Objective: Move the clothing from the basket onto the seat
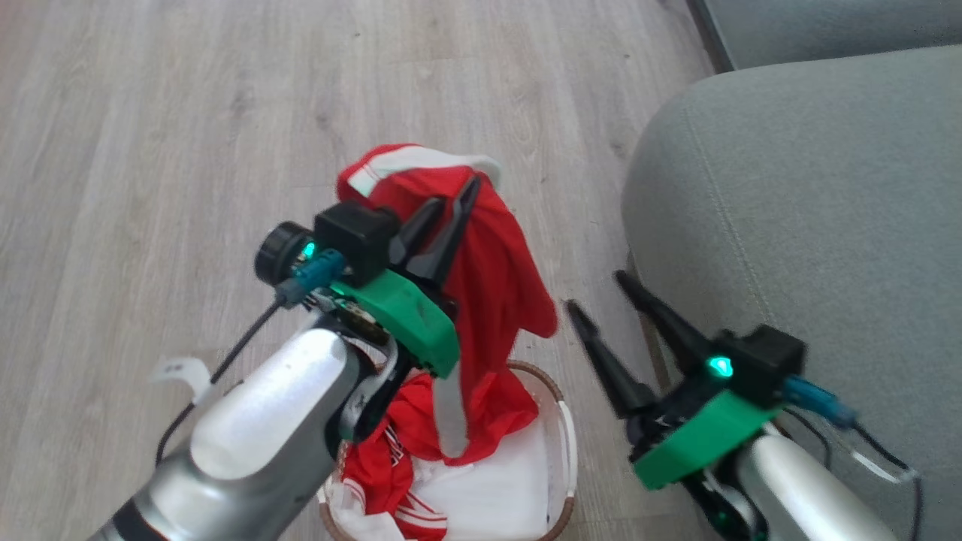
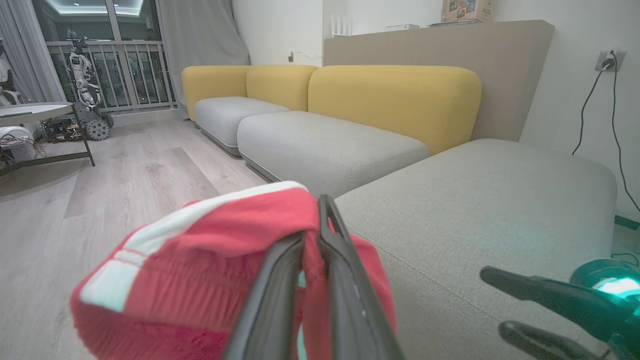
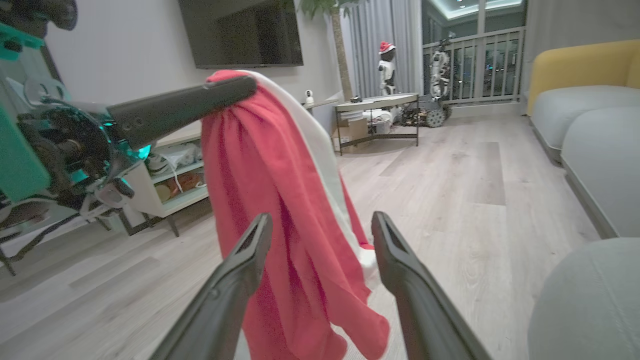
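My left gripper (image 1: 453, 197) is shut on a red garment (image 1: 492, 270) with a white band and holds it up above the basket (image 1: 565, 428), its lower part hanging down toward the rim. In the left wrist view the pinched red garment (image 2: 200, 270) bunches around the closed fingers (image 2: 345, 280). More red clothing (image 1: 383, 451) lies in the basket on a white liner. My right gripper (image 1: 597, 293) stands open beside the basket, next to the grey-green seat (image 1: 812, 195). The right wrist view has the hanging garment (image 3: 280, 200) in front of the open right gripper (image 3: 320, 227).
Pale wood floor (image 1: 188, 113) spreads to the left and beyond the basket. The seat cushion's rounded edge (image 2: 475, 210) lies just right of the raised garment. Yellow-backed sofa sections (image 2: 395, 95), a low table (image 3: 375, 105) and a shelf unit (image 3: 165, 175) stand farther off.
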Available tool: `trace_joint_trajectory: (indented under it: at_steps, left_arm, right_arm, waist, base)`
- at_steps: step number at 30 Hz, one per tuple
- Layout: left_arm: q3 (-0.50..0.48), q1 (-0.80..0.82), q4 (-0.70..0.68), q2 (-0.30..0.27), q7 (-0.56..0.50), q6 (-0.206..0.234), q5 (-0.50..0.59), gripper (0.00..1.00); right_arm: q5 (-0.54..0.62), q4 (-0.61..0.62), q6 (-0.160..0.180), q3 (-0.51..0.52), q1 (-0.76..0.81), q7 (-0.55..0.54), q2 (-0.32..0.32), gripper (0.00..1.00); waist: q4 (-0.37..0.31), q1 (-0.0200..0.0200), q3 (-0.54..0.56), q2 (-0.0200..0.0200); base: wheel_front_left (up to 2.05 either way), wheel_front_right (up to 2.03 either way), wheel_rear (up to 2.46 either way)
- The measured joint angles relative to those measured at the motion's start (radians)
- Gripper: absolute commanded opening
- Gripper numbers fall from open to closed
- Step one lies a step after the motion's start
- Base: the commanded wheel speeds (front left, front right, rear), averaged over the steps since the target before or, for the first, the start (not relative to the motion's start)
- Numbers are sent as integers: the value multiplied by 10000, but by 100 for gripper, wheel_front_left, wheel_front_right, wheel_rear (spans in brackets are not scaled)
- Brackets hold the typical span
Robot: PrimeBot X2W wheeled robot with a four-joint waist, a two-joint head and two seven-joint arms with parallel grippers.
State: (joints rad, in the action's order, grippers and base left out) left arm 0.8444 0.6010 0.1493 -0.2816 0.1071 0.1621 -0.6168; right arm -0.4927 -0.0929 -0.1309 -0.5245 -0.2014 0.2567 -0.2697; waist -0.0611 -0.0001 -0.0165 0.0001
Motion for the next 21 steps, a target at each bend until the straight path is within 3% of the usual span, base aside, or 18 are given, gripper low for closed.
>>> trace_joint_trajectory:
  at_steps: [5, 21]
  left_arm:
    - [226, 3, 52, 188, -4, -127, -12, 0]
    - [894, 89, -184, 840, -182, -316, -12, 0]
  right_arm:
    - [67, -456, 0, -894, -787, 0, 48, 100]
    - [330, -2980, 0, -1969, -2038, -2, 253, 100]
  waist:
    - [245, 0, -6, 0]
    - [1090, 0, 80, 0]
  base:
    - [0, 0, 0]
    - [0, 0, 0]
